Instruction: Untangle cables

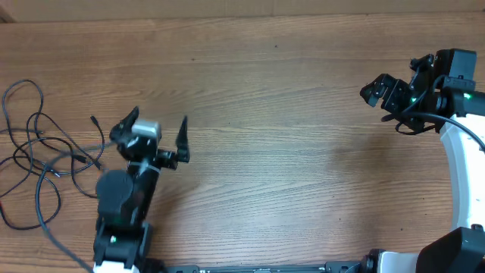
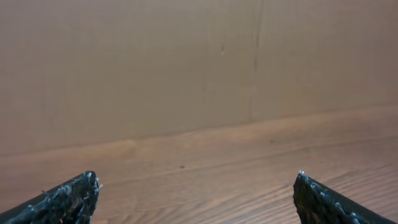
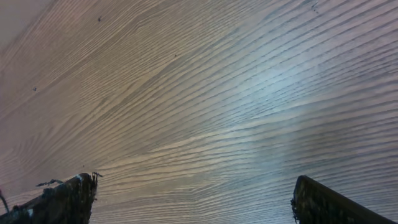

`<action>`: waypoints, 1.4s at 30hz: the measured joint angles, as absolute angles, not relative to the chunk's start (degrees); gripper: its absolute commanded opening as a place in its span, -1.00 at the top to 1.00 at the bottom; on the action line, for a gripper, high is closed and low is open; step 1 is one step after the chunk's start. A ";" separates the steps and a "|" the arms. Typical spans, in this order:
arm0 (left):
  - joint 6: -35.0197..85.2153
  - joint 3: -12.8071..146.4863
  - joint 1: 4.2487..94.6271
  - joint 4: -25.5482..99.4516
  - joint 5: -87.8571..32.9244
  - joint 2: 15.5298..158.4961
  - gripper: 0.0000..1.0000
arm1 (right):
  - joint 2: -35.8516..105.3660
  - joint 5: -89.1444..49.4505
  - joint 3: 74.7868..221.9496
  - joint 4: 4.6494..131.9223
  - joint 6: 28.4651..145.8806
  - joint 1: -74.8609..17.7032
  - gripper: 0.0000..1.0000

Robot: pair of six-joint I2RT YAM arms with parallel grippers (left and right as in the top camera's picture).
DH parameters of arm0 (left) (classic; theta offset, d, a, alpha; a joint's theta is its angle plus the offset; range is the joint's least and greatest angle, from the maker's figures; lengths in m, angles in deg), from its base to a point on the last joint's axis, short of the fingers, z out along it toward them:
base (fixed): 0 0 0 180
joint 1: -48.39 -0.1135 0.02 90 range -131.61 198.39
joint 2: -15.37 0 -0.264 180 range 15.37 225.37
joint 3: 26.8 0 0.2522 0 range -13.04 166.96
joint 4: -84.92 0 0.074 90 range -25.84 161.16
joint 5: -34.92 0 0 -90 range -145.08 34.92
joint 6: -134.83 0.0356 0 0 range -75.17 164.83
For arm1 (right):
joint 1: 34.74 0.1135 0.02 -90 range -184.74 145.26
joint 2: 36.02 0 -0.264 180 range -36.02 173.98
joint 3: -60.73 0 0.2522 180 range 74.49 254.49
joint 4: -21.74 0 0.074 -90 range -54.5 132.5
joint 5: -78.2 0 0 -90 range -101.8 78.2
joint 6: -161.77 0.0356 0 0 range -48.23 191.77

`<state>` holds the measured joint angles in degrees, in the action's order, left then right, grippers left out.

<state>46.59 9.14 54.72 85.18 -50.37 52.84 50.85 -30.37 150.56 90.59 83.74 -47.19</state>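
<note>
The cables (image 1: 43, 164) are thin black cords lying in a loose tangle of loops on the wooden table (image 1: 273, 91) at the far left of the overhead view. One plug end (image 1: 95, 120) points toward my left gripper (image 1: 159, 119). That gripper is open and empty, just right of the tangle and not touching it. My right gripper (image 1: 383, 102) is open and empty at the far right, well away from the cables. The left wrist view shows its open fingertips (image 2: 196, 183) over bare wood. The right wrist view shows its open fingertips (image 3: 194, 185) over bare wood. No cable shows in either wrist view.
A cable strand runs down past the left arm's base (image 1: 121, 235) toward the front edge. The right arm's white body (image 1: 462, 159) stands along the right edge. A plain wall (image 2: 186, 62) rises behind the table's far edge.
</note>
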 measured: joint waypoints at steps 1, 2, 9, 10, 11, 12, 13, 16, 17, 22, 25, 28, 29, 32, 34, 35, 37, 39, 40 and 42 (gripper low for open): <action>46.73 8.04 54.19 85.35 -50.31 51.09 -0.99 | 50.85 -30.37 150.56 90.57 83.74 -47.19 -1.00; 46.77 7.06 53.65 85.53 -50.31 49.52 -0.99 | 50.85 -30.39 150.56 90.59 83.74 -47.19 -1.00; 46.92 1.38 49.12 85.86 -50.29 39.55 -0.99 | 50.85 -30.39 150.56 90.57 83.76 -47.19 -1.00; 46.94 0.68 48.66 85.94 -50.26 38.57 -0.99 | 50.85 -30.37 150.56 90.57 83.74 -47.19 -1.00; 46.92 -0.04 48.27 85.99 -50.29 37.67 -0.99 | 50.85 -30.37 150.56 90.57 83.74 -47.19 -1.00; 46.92 -0.94 47.83 86.08 -50.26 36.69 -0.99 | 50.85 -30.37 150.56 90.55 83.74 -47.19 -0.99; 46.92 -1.88 47.48 86.08 -50.24 35.79 -0.99 | 50.85 -30.37 150.56 90.55 83.74 -47.19 -0.99; 46.92 -4.79 46.87 86.23 -50.13 33.32 -0.99 | 50.85 -30.37 150.56 90.59 83.74 -47.19 -1.00; 46.92 -5.77 46.80 86.32 -50.11 32.51 -0.99 | 50.85 -30.37 150.56 90.55 83.76 -47.19 -1.00; 46.92 -11.50 46.35 84.26 -50.11 26.17 -0.99 | 50.85 -30.35 150.56 90.55 83.74 -47.19 -1.00; 46.92 -12.54 45.56 78.93 -50.15 22.07 -0.99 | 50.85 -30.39 150.56 90.57 83.74 -47.19 -1.00; 46.92 -12.52 44.88 75.28 -50.57 18.87 -0.99 | 50.85 -30.37 150.56 90.61 83.74 -47.19 -1.00; 46.90 -12.52 44.84 73.53 -50.72 18.00 -0.99 | 50.85 -30.37 150.56 90.59 83.76 -47.19 -1.00; 46.88 -12.52 44.57 67.82 -51.01 16.38 -0.99 | 50.85 -30.37 150.56 90.55 83.72 -47.19 -1.00; 46.73 -12.54 44.49 67.04 -51.44 16.36 -0.99 | 50.85 -30.35 150.56 90.53 83.76 -47.19 -1.00; 46.73 -12.54 44.49 66.99 -51.53 16.27 -0.99 | 50.85 -30.37 150.56 90.55 83.74 -47.19 -1.00; 46.66 -12.54 44.49 66.97 -51.71 16.27 -0.99 | 50.85 -30.35 150.56 90.59 83.76 -47.19 -1.00; 46.03 -12.52 44.49 66.99 -51.73 16.27 -0.99 | 50.85 -30.37 150.56 90.57 83.74 -47.19 -1.00; 45.61 -12.54 44.49 66.99 -51.71 16.27 -0.99 | 50.85 -30.35 150.56 90.57 83.74 -47.19 -1.00; 44.98 -12.54 44.49 66.99 -51.71 16.27 -0.99 | 50.85 -30.37 150.56 90.55 83.76 -47.19 -1.00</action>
